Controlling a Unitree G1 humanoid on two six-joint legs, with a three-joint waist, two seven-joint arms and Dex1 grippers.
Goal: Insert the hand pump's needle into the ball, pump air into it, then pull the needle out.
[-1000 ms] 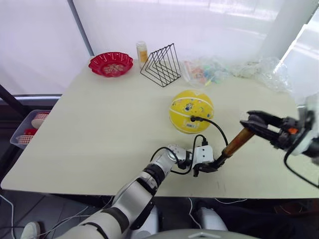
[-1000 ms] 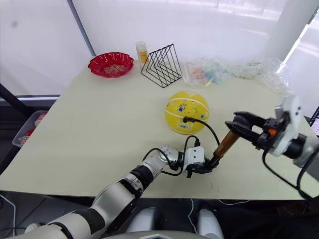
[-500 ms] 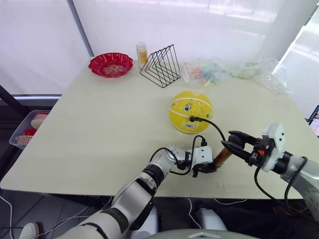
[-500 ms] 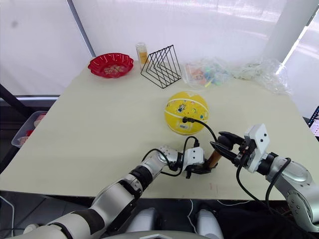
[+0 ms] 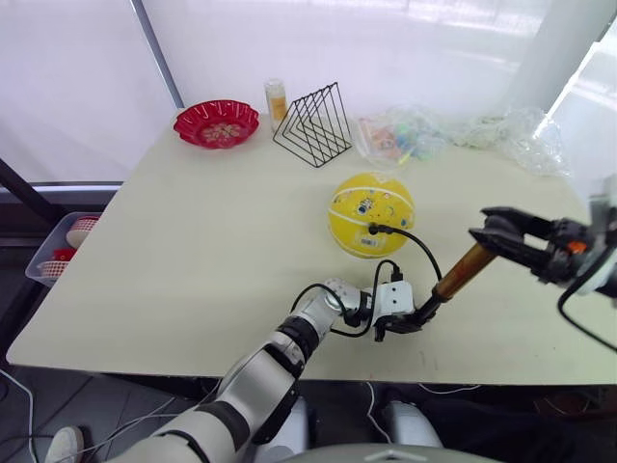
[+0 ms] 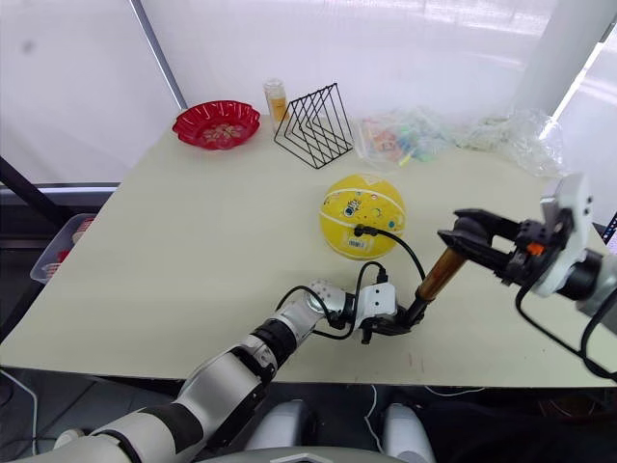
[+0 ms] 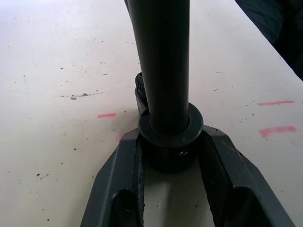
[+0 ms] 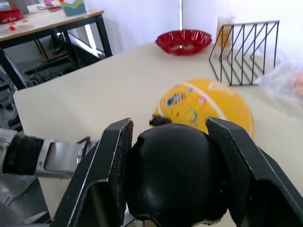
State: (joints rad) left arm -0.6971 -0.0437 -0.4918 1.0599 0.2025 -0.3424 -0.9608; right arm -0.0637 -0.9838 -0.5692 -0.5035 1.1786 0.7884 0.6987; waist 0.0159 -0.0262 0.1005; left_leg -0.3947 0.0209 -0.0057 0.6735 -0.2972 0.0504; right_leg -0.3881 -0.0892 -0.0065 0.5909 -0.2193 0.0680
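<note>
My right gripper [image 6: 461,239], at the right of the head view, is clamped around the black rounded handle [image 8: 173,177] of the hand pump [image 6: 439,274], the short tube with a shiny orange-gold barrel and black end caps; the wrist camera shows both black fingers [image 8: 106,165] pressed against the knob. Half a second ago that gripper sat low, just beside my left one near the bottom centre of the frame, with the handle pushed nearly home; now it has drawn back up and to the right, and a good length of gold barrel is exposed again, much as it was a second ago. I read that as one full stroke finished and the handle pulled out for the next. My left gripper [image 5: 413,324], low in the centre of the frame, is clenched on the pump's black lower end cap [image 7: 170,142], pinning it to the pale table [image 5: 193,241]. The thin black hose [image 5: 410,241] arcs from there up to the yellow rubber ball with white seam lines [image 5: 370,214], which sits in the middle of the frame, and the small black angled connector [image 5: 374,230] of the needle rests against the ball's near face, so I judge the needle seated, though the pin itself is too small to see. The ball has not shifted. Pumping looks underway; pulling the needle out remains.
</note>
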